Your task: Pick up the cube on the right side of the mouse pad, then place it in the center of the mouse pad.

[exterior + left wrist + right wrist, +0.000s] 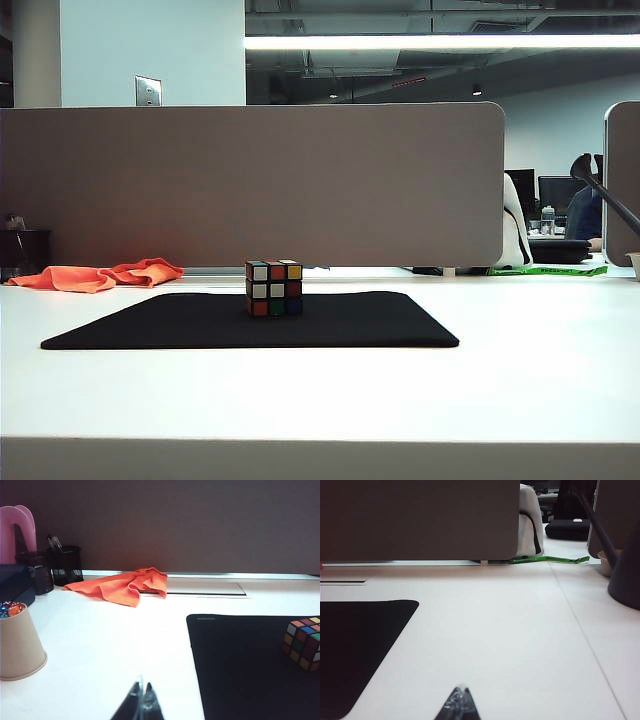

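While both arms waited low over the white table, we saw the left gripper (142, 700) and right gripper (459, 704) closed on nothing. Farther off, the small black-edged puzzle cube with coloured stickers (274, 288) sat mid-way along the flat black rectangular mouse pad (150, 325). We judged it light, rigid and slick, best pinched across opposite faces. Leftward, a tan paper cup (17, 647) held dice; black mesh pots (65, 565) held pens.

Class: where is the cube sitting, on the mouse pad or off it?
On it. The cube rests flat on the black mouse pad, near its middle in the exterior view, with pad visible all around.
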`<state>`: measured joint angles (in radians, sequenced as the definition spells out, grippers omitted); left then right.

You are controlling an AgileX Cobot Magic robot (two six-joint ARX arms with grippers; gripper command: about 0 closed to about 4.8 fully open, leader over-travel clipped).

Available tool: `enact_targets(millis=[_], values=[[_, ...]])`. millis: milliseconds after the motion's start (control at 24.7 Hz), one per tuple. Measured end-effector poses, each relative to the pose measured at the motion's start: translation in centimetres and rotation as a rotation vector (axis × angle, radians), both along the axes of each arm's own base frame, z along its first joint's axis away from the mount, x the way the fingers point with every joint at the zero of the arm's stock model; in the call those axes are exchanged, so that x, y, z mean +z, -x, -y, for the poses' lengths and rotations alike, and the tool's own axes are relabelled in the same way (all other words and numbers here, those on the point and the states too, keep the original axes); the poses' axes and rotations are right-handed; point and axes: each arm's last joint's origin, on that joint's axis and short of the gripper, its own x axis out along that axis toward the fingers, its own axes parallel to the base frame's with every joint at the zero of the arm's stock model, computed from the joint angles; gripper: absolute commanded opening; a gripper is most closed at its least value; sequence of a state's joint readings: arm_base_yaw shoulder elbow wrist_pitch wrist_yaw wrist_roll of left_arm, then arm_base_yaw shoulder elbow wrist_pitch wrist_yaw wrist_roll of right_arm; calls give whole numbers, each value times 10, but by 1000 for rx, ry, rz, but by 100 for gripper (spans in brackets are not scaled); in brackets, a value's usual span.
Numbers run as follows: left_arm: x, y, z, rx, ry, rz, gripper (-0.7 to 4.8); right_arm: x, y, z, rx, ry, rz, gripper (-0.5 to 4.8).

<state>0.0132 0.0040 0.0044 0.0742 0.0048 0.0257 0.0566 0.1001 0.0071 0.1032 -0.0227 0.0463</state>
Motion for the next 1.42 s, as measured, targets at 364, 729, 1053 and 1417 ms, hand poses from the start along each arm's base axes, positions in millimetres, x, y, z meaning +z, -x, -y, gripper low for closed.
enact_targets(millis=[364,729,1053,1417], values=[[0,0,0,0,0,-2,-5,2,2,0,0,-2,29,-5],[0,0,0,0,0,-4,-5,4,7,0,-1,-4,62,-5],[0,0,0,0,0,-5,-5,4,7,0,0,-3,61,-5],[0,0,0,0,0,-4,-5,4,7,0,0,-3,61,-5]])
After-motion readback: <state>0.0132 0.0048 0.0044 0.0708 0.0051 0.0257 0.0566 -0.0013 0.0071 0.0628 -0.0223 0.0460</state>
